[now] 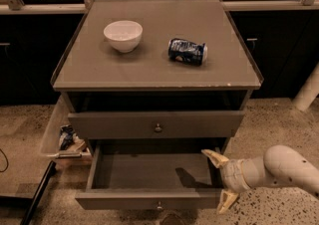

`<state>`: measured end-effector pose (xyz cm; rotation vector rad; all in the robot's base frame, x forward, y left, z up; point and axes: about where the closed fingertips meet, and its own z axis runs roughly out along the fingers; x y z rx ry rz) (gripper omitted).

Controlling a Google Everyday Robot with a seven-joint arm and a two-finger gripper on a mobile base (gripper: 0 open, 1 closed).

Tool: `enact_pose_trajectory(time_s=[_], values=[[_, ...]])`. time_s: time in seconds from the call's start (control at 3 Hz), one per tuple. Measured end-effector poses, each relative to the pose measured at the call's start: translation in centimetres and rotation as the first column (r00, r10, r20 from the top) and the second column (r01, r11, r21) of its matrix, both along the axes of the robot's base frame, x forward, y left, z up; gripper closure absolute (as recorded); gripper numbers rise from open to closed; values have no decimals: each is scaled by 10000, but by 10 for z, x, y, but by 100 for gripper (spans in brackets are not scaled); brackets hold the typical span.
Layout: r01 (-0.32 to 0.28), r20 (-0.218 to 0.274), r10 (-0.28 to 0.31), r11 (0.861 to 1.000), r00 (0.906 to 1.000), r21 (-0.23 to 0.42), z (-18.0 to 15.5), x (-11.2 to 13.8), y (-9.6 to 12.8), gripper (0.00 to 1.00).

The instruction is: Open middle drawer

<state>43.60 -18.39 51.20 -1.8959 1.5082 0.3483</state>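
Observation:
The middle drawer [124, 200] is pulled far out of the grey cabinet. Its shallow grey tray [144, 169] is bare and its small round knob [158, 204] sits at the centre of the front. My gripper [221, 180] is at the drawer's right end, beside the side wall. It is open and holds nothing. One cream fingertip [213, 158] is over the tray's right rear corner and the other [227, 202] is outside the front's right end. The drawer above [157, 124], with its own knob, is nearly shut.
A white bowl [122, 35] and a crushed blue can [187, 51] lie on the cabinet top [149, 69]. A clear bin [62, 137] with wrappers hangs on the left side. A white post [308, 89] stands at the right. A dark bar [37, 194] lies on the floor at the left.

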Motion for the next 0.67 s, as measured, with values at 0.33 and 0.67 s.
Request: enact_pose_trajectory(time_s=[0.33,0.67], values=[[-9,615,58,9967,9981,-806,43,6,-5,0],[-9,736,79,9955,9973,-946,51,8,-6,0]])
